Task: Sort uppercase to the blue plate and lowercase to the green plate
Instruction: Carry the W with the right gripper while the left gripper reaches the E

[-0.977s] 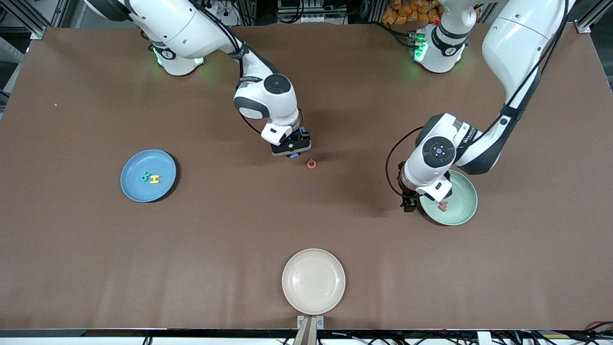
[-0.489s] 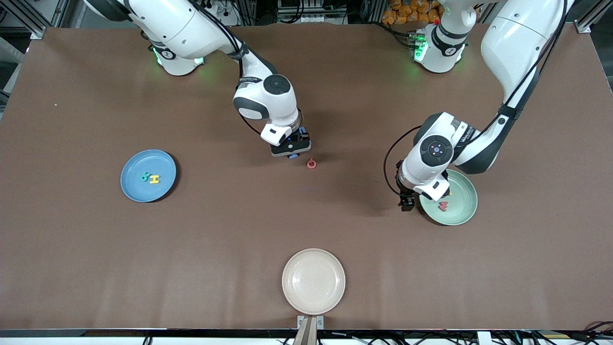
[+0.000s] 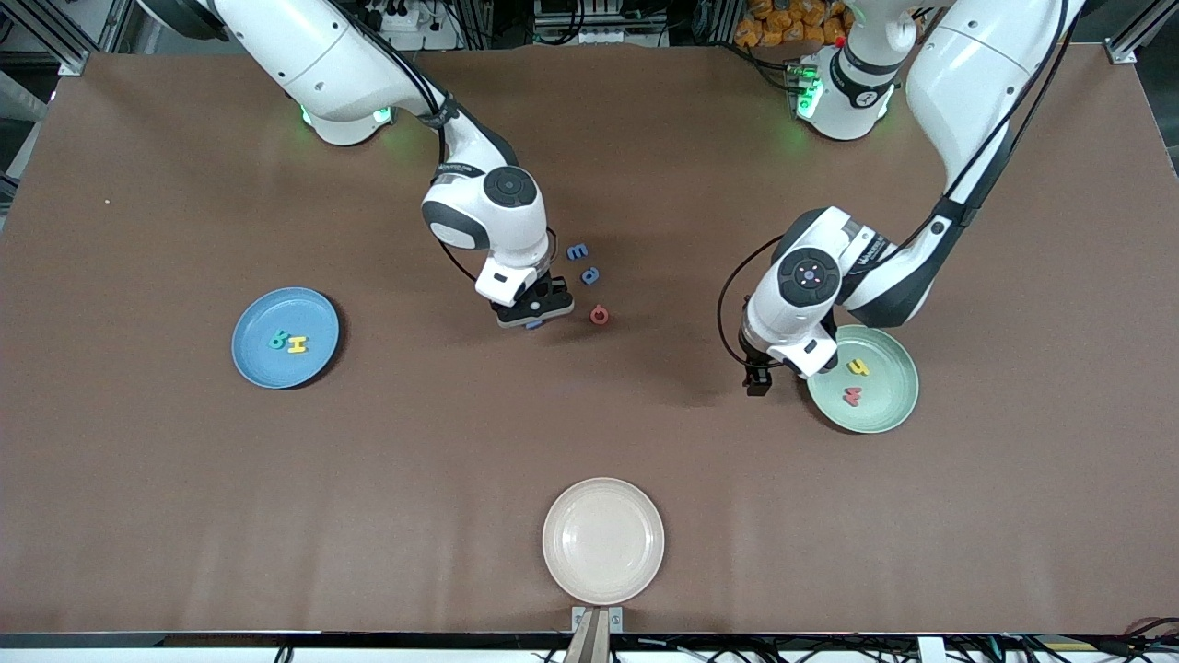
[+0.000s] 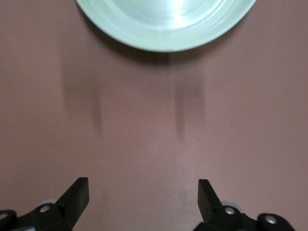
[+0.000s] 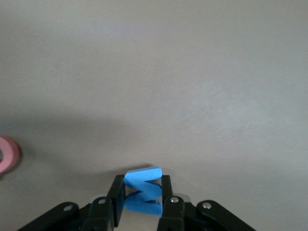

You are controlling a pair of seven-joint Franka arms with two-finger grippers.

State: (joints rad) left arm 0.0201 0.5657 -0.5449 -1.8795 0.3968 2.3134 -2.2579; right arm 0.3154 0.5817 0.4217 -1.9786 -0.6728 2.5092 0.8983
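The right pincer (image 5: 142, 197), clamped on the blue M (image 5: 143, 189), has lifted away toward the blue plate (image 3: 254, 366); the left pincer (image 4: 143, 199) gapes empty.

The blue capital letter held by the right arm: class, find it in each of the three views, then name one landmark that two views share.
Front view: blue capital letter in the right gripper.
Left wrist view: not in it.
Right wrist view: between the fingers.
Shared landmark: red ring letter.
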